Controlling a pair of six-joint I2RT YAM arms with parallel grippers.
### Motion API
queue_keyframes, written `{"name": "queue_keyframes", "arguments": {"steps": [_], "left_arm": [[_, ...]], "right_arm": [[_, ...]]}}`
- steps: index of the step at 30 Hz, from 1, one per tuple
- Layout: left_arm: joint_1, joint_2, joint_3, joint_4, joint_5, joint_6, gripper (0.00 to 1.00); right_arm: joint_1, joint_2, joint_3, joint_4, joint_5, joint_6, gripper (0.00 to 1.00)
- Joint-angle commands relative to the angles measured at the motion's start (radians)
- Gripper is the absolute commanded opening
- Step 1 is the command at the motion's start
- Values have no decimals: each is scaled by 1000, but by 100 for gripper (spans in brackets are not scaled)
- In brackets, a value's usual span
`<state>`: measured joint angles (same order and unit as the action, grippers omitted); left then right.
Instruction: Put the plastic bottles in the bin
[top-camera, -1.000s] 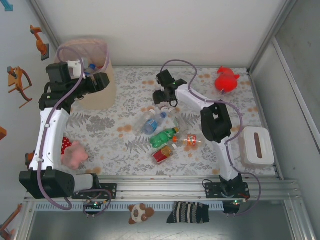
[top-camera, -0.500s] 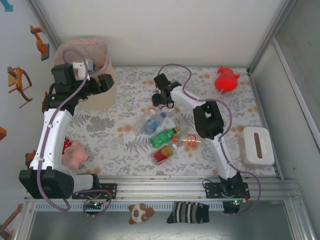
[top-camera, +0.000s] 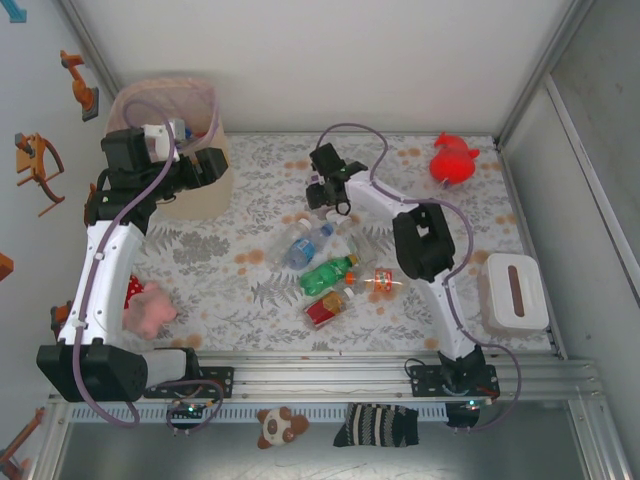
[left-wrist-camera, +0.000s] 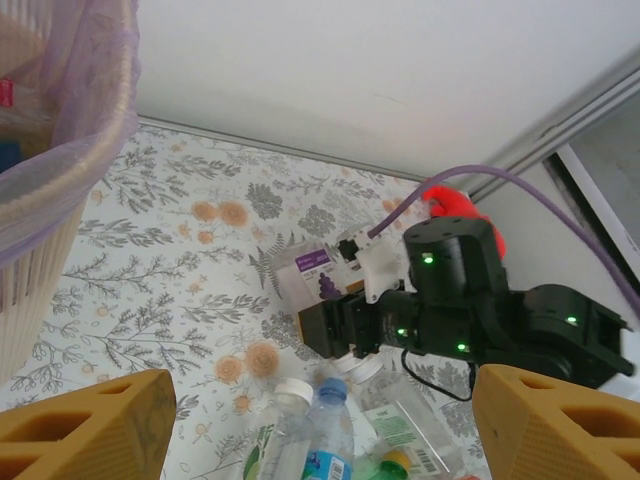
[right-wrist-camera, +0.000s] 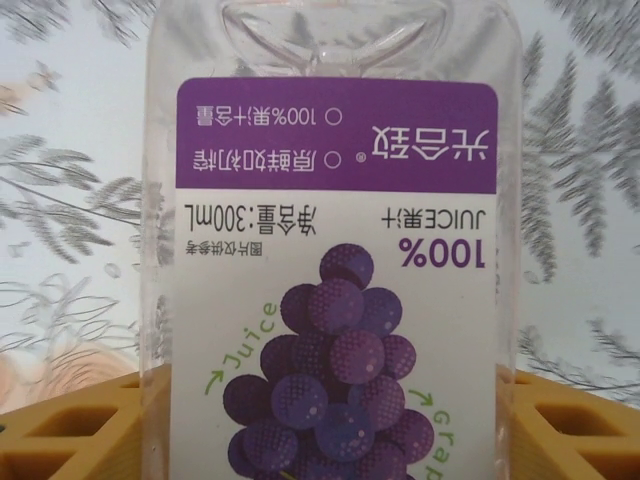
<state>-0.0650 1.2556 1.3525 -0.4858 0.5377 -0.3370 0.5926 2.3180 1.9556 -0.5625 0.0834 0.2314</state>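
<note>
The right pincer (top-camera: 322, 195) straddles a clear grape-juice bottle (right-wrist-camera: 335, 260) mid-tabletop (top-camera: 230, 270), its fingers (right-wrist-camera: 70, 425) close against the bottle's sides; whether they grip it I cannot tell. The left pincer (left-wrist-camera: 320, 385) hangs wide open and empty beside the bin (top-camera: 205, 195). Other bottles (top-camera: 328, 275) crowd just nearer; a red plush (top-camera: 452, 160) sits well apart.

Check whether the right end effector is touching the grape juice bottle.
Cannot tell. In the right wrist view the grape juice bottle sits between the right end effector's fingers; their edges meet its clear walls, but neither contact nor gap shows plainly.
</note>
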Motion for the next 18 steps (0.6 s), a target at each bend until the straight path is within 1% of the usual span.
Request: {"name": "queue_keyframes", "arguments": {"steps": [1,7,12,18], "left_arm": [[-5,-18,-3,24,37,-7,78],[-9,0,20,14,85,23,77],[-22,22,50,-8,138,68,77],[-50,45,92,-52,167,127,76]], "right_arm": [[9,-160,-48,81,-23,-103,64],[9,-341,-188,138,-90,-328,62],[10,-513,-332,162,-163,-595,60],[19,-729,-482,165,-247,-901,59]]}}
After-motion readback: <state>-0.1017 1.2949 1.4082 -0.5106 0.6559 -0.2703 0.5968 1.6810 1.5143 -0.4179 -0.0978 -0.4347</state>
